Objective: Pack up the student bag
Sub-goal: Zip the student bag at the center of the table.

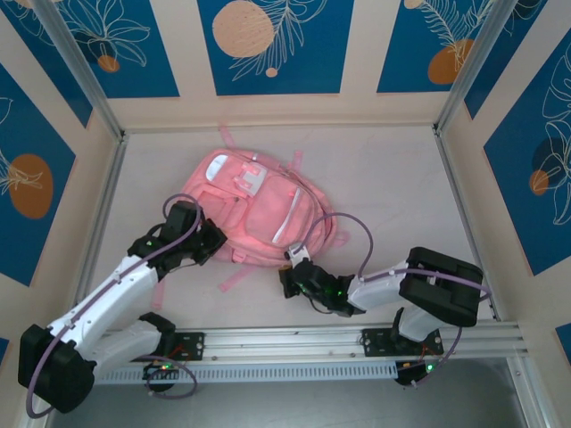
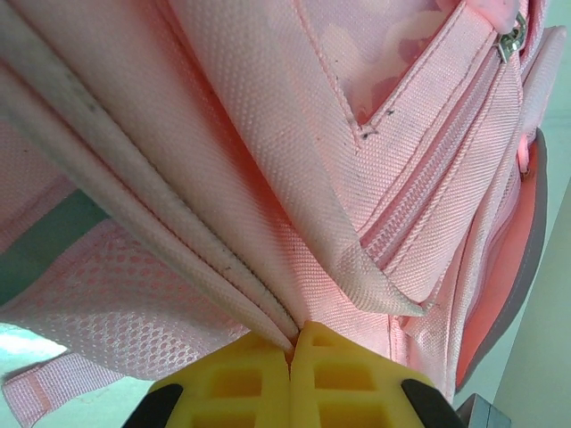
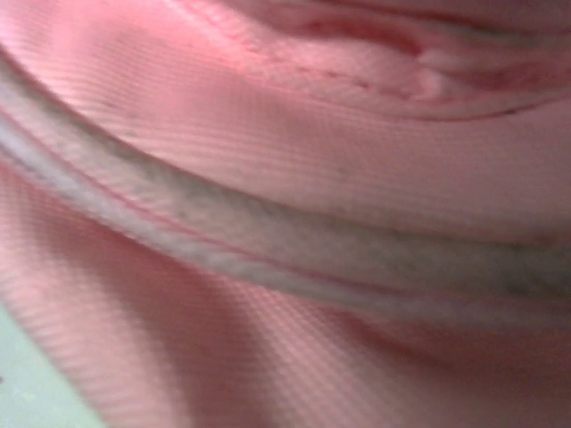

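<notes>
The student bag (image 1: 259, 209), a big pink backpack with pale trim patches, lies flat in the middle of the table. My left gripper (image 1: 212, 242) is at its near left edge. In the left wrist view its yellow fingers (image 2: 241, 383) are shut, pinching a piped seam fold of the bag (image 2: 268, 134). My right gripper (image 1: 293, 267) touches the bag's near right edge. Pink fabric with a pale trim band (image 3: 294, 250) lies right over that wrist's camera and hides the fingers, so I cannot tell whether it holds the fabric.
A loose pink strap (image 1: 234, 278) trails from the bag toward the near edge. An aluminium rail (image 1: 348, 341) carries both arm bases. Metal posts (image 1: 105, 201) and patterned blue-and-cream walls close in the table on three sides.
</notes>
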Robot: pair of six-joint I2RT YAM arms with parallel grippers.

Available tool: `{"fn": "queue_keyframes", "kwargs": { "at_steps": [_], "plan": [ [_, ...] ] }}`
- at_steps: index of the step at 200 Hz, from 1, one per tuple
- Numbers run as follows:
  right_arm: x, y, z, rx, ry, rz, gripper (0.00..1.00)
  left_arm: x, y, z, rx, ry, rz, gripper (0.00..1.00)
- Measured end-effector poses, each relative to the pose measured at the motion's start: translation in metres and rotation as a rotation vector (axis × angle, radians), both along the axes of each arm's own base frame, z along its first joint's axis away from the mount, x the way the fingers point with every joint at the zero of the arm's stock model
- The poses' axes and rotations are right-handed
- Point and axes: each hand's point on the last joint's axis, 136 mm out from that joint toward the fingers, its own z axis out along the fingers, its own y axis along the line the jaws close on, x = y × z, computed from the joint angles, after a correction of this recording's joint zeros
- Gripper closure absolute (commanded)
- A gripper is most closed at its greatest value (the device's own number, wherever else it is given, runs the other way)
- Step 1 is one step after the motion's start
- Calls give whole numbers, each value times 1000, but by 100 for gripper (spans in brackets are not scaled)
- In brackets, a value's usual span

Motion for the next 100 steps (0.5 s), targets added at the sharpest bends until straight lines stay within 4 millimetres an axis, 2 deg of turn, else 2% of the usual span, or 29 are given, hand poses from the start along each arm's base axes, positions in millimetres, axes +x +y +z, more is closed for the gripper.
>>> {"fn": "queue_keyframes", "kwargs": {
  "at_steps": [79,100],
  "plan": [
    [8,-26,3,3,-2,-49,100,-2,6,-1,26,-4,-31,100],
    [7,-26,3,6,5,-19,100,-2,9,-2,34,-3,-35,100]
  ]
}}
